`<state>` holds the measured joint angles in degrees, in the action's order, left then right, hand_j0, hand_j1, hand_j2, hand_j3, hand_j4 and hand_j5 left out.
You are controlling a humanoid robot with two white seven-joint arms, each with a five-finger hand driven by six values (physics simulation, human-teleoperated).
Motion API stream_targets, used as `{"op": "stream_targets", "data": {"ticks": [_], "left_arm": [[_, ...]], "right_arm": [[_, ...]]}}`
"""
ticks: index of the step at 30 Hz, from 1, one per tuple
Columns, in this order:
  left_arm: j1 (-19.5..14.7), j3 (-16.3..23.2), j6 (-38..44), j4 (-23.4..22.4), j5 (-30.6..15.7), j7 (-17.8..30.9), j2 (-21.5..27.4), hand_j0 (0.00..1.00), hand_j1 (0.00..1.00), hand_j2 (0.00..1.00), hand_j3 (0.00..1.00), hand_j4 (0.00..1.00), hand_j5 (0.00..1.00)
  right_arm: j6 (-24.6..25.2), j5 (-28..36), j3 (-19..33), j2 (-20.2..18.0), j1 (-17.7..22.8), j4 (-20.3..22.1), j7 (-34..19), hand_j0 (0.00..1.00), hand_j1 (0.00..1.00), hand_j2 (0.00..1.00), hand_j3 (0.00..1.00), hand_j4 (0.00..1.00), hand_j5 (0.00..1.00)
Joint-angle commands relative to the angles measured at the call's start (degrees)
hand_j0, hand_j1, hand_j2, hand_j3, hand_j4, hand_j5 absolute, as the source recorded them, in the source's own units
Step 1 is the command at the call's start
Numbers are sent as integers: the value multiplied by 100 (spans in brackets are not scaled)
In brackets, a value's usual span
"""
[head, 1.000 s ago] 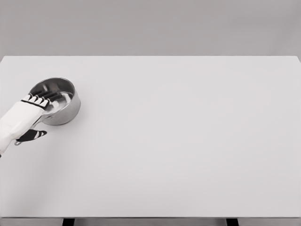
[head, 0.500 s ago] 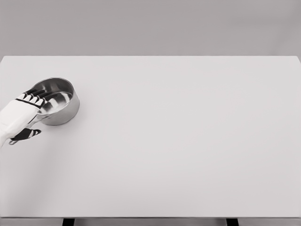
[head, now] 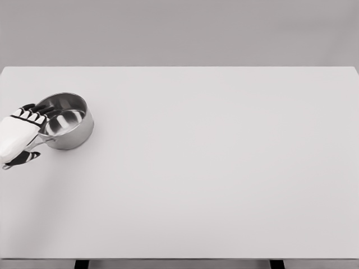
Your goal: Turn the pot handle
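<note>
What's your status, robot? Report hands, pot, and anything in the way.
Left hand over pot handle, fingers at the rim; grip unclear. Right hand out of view. Steel pot upright at table's left edge, handle toward left hand. Nothing seen obstructing.

Seen from head height, angled down across the white table (head: 224, 168); left hand (head: 19, 137) at far left edge, distant.

Left robot hand (head: 19, 137) over pot (head: 67, 120) handle (head: 35, 144)

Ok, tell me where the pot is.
In the head view, the pot sits upright at the table's far left, with the left hand at its handle side.
</note>
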<state>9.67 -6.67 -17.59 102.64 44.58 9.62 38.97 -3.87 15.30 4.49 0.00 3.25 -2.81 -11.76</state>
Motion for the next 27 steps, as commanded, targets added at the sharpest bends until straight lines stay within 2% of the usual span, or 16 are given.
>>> {"op": "stream_targets", "data": {"ticks": [1,8,27], "left_arm": [[0,-19,2,1,50,-4,5,100,100,100,100,100,100],[0,-45,186,-7,253,-4,40,100,100,100,100,100,100],[-53,-150,670,-78,253,-4,40,100,100,100,100,100,100]], "right_arm": [[1,-1,0,0,0,0,-1,100,100,100,100,100,100],[1,-1,0,0,0,0,-1,100,100,100,100,100,100],[1,-1,0,0,0,0,-1,100,100,100,100,100,100]]}}
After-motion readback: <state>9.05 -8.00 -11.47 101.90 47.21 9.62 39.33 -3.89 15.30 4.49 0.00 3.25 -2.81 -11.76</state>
